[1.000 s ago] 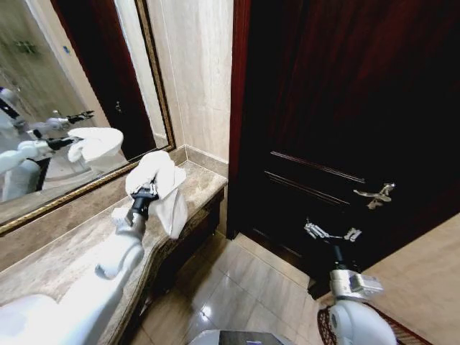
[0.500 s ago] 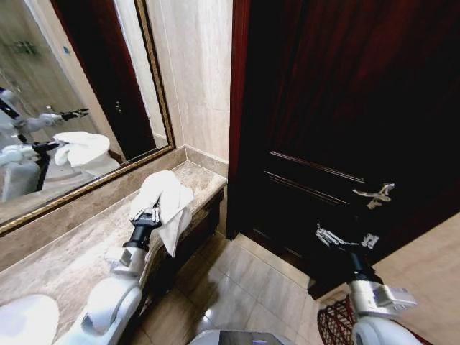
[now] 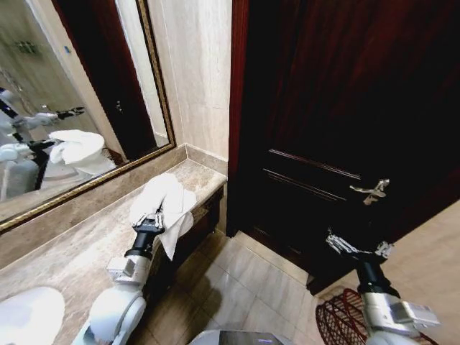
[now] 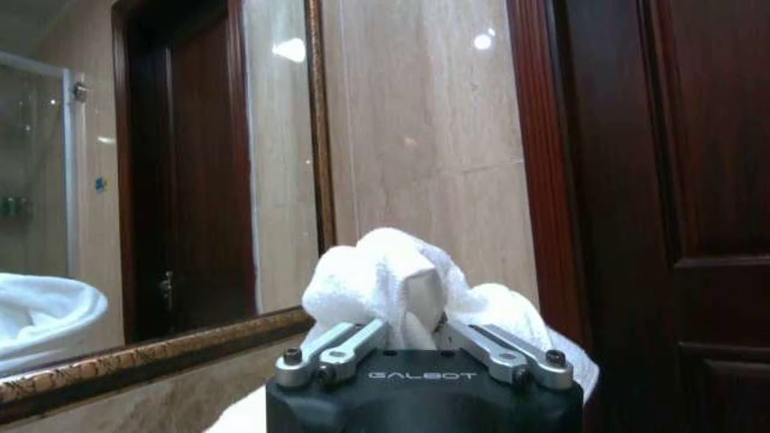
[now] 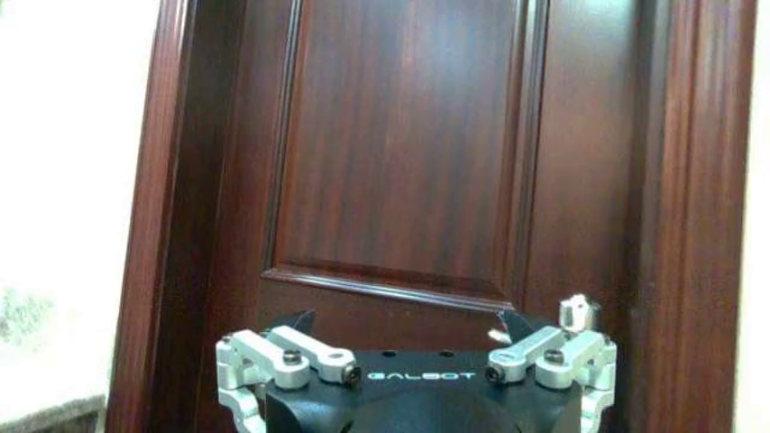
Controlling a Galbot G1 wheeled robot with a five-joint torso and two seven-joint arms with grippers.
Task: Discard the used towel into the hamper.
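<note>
1. Since the earlier frames, my left arm has drawn back toward me along the marble counter (image 3: 65, 251), bringing the white towel (image 3: 167, 205) lower and nearer the counter's front edge; my right arm has moved farther to my right, and more of the hamper (image 3: 343, 318) has come into the head view.
2. Left gripper (image 3: 151, 221): fingers closed on the towel, which bunches up above the fingers (image 4: 343, 347) and drapes past the counter edge.
3. Right gripper (image 3: 358, 246): fingers spread wide, holding nothing, raised in front of the dark wooden door (image 3: 345, 108), below its metal lever handle (image 3: 369, 191).
4. Hamper: a dark red-brown wire basket on the floor at the lower right, just beside my right arm and near the foot of the door, well apart from the towel.
5. Surface and room: beige veined marble counter, with a white basin (image 3: 29, 316) at its near end; a gilt-framed mirror (image 3: 72, 100) above it reflects my arms and the towel; pale marble wall panel (image 3: 198, 72) between mirror and door; glossy tiled floor (image 3: 244, 287).
6. Writing: "GALBOT" is legible on both gripper bodies in the wrist views.
</note>
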